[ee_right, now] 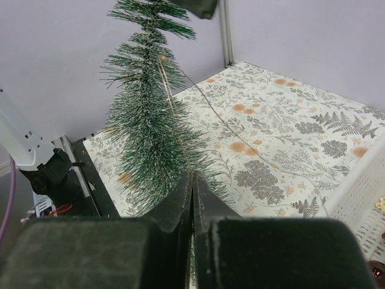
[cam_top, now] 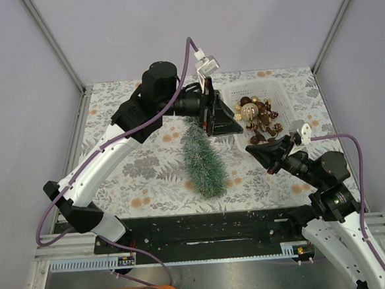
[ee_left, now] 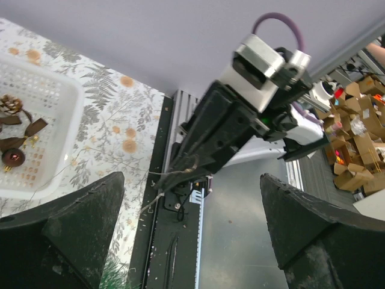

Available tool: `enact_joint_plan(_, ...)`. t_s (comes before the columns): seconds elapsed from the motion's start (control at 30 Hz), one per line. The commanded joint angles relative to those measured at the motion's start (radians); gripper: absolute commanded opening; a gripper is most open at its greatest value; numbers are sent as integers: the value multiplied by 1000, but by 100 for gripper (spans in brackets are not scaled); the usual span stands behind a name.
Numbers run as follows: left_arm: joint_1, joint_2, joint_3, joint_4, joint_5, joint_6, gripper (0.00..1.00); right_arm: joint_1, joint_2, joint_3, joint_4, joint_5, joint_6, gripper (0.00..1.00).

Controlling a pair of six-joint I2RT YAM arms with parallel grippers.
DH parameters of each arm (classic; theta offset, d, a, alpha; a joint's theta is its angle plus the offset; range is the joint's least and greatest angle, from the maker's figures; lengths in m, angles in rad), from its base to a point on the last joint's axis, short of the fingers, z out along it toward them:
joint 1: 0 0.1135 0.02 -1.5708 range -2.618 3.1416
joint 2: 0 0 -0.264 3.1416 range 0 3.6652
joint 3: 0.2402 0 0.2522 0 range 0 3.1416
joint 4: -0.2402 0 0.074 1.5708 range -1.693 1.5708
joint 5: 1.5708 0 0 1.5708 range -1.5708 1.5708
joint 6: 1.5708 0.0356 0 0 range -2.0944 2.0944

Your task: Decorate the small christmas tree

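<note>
The small christmas tree (cam_top: 201, 160), frosted green bristles, leans with its tip at my left gripper (cam_top: 221, 120); its base is hidden. In the right wrist view the tree (ee_right: 147, 120) rises to a dark finger at the top edge. My left gripper (ee_left: 192, 241) is open and empty, with a tuft of the tree (ee_left: 111, 277) beside its left finger. My right gripper (cam_top: 251, 149) is shut on a thin gold thread (ee_right: 174, 114) that runs from its tips (ee_right: 192, 177) up across the tree. It also shows in the left wrist view (ee_left: 180, 170).
A white basket (cam_top: 278, 89) at the back right holds gold and brown baubles and bows (cam_top: 258, 113); it also shows in both wrist views (ee_left: 66, 120) (ee_right: 361, 186). A black rail (cam_top: 205, 226) runs along the table's front edge. Grey walls close in three sides.
</note>
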Motion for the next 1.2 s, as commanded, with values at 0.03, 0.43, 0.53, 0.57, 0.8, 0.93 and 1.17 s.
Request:
enact_joint_plan(0.03, -30, -52, -15, 20, 93, 27, 99, 8, -11, 21, 0, 65, -9, 0)
enact_joint_plan(0.43, -117, -61, -33, 11, 116, 21, 99, 8, -17, 7, 17, 120, 17, 0)
enact_joint_plan(0.53, -136, -81, -105, 19, 115, 0, 99, 8, -25, 2, 25, 128, 22, 0)
enact_joint_plan(0.57, -139, -85, -129, 22, 113, -7, 99, 8, -25, 2, 25, 129, 25, 0)
enact_joint_plan(0.8, -138, -50, -145, 118, 14, -105, 99, 8, -10, -2, 43, 103, 42, 0)
enact_joint_plan(0.93, -139, 22, -53, 131, -30, -151, 99, 8, -11, -7, 43, 97, 43, 0)
enact_joint_plan(1.17, -147, 51, -74, 169, -23, -211, 99, 8, -11, -17, 43, 94, 38, 0)
